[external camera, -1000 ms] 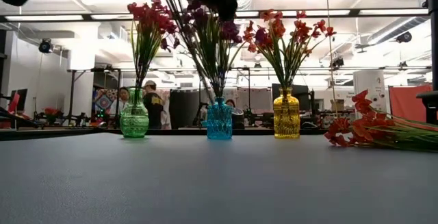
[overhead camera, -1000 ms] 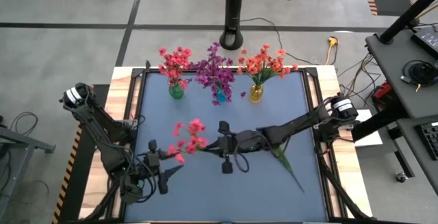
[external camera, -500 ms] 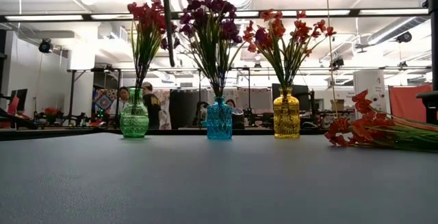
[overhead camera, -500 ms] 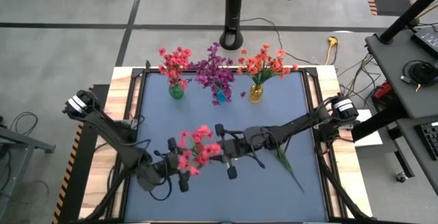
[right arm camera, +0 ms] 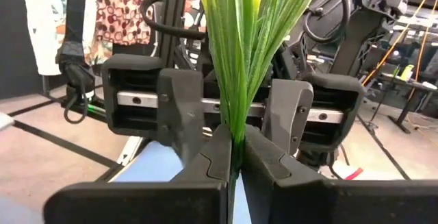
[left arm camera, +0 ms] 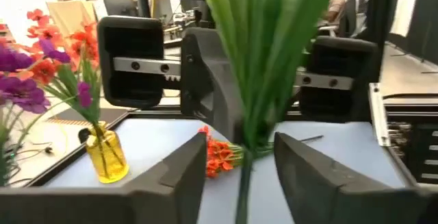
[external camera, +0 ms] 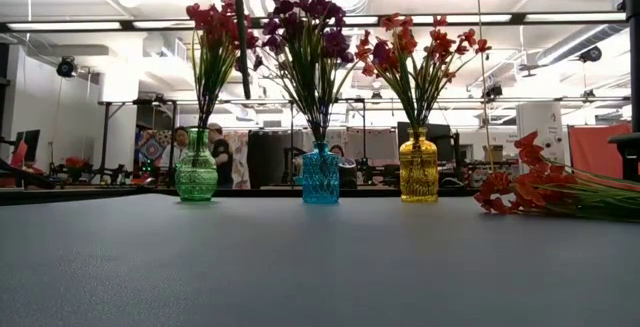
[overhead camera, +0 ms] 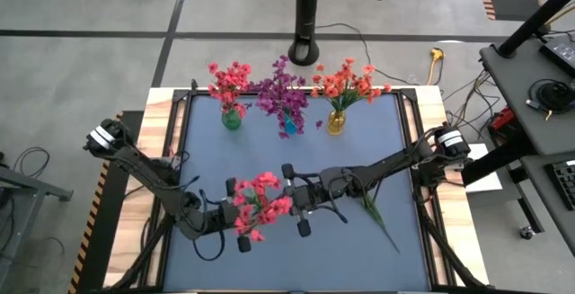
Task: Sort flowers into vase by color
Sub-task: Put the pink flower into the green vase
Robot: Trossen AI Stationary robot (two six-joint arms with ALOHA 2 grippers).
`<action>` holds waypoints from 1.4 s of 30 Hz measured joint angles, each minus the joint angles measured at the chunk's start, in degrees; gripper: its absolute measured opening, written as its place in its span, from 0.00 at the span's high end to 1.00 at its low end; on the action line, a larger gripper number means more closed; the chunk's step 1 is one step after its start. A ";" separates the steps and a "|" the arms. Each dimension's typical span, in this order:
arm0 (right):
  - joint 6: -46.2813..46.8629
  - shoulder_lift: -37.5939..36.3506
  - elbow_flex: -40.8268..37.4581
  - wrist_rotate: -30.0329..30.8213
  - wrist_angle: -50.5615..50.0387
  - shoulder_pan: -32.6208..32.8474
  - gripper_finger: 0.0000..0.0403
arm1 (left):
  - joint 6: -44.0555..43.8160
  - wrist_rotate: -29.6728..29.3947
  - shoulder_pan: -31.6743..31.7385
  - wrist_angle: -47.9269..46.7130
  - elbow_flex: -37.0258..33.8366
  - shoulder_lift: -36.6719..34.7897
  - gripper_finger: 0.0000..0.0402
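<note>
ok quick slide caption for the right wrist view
Right gripper shut on a pink-red flower sprig's green stems, facing the left gripper across the handover.

Both arms are matte black, built of slim jointed links. The left arm point(overhead camera: 135, 164) carries a white-capped joint at its 10 o'clock end; the right arm point(overhead camera: 395, 161) has the same at 2 o'clock. Black cables loop beside the wrists. Each gripper body is a black block crossed by a silver rail with small screws and blunt black jaws.
</note>
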 joint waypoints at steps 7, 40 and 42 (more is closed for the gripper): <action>2.67 0.00 0.02 0.42 0.07 -0.02 0.93 | 0.08 -0.07 0.41 -0.98 -0.02 -0.18 0.90; 10.59 -13.25 -0.09 12.31 -31.76 -0.48 0.52 | -4.81 -14.82 13.24 -37.09 -0.07 -28.76 1.00; 10.57 -12.77 -0.17 12.33 -32.10 -0.71 0.52 | -4.92 -12.76 16.47 -39.41 -0.13 -31.61 1.00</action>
